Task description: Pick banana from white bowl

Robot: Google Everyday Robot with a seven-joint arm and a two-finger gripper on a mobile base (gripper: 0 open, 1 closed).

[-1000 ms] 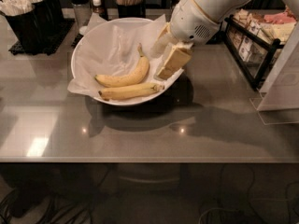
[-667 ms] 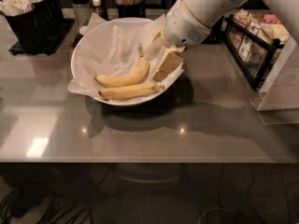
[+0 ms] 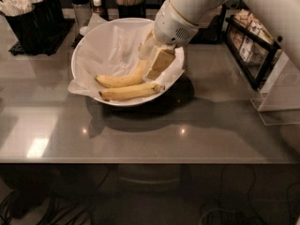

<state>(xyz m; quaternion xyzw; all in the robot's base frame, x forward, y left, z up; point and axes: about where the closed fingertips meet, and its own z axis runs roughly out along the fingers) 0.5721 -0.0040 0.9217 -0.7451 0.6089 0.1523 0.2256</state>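
Banana (image 3: pixel 129 91) unmoved; gripper (image 3: pixel 152 64) nearer, just beside

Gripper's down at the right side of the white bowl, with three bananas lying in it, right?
Not quite. The camera view shows two bananas in the white bowl, not three: a straighter banana in front and an arched banana behind it. The gripper is indeed down at the bowl's right side.

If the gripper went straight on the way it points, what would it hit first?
Probably the arched banana in the white bowl; the gripper, inside the bowl, points down at it, though depth is unclear.
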